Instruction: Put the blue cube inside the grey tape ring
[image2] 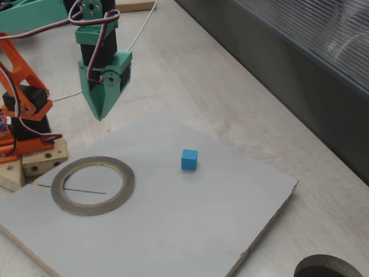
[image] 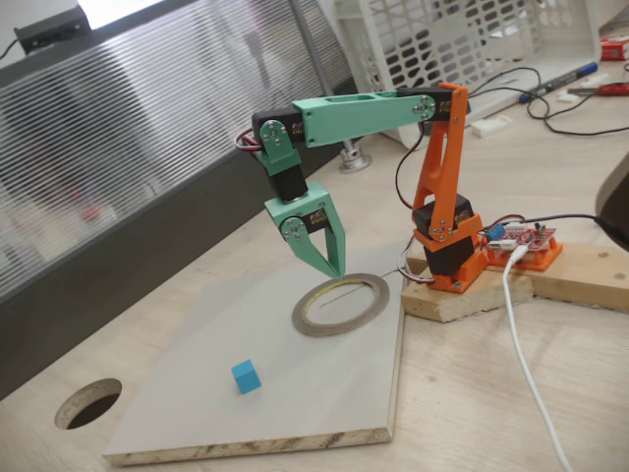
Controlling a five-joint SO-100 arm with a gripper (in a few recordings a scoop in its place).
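Note:
The blue cube point(image: 246, 376) point(image2: 189, 160) lies on the pale grey board point(image: 197, 413) point(image2: 190, 225), well apart from the ring. The grey tape ring point(image: 341, 303) point(image2: 93, 185) lies flat on the same board, close to the arm's orange base point(image: 450, 251), with nothing inside it. My green gripper point(image: 335, 267) point(image2: 101, 115) hangs shut, its tips pointing down, a little above the board at the ring's far edge. It holds nothing.
A dark round cut-out hole point(image: 88, 403) point(image2: 328, 268) is in the wooden table beside the board's corner. The arm's base stands on a wooden block point(image: 472, 295) with a red circuit board point(image: 526, 241) and a white cable point(image: 531, 374). A dark wall panel runs behind.

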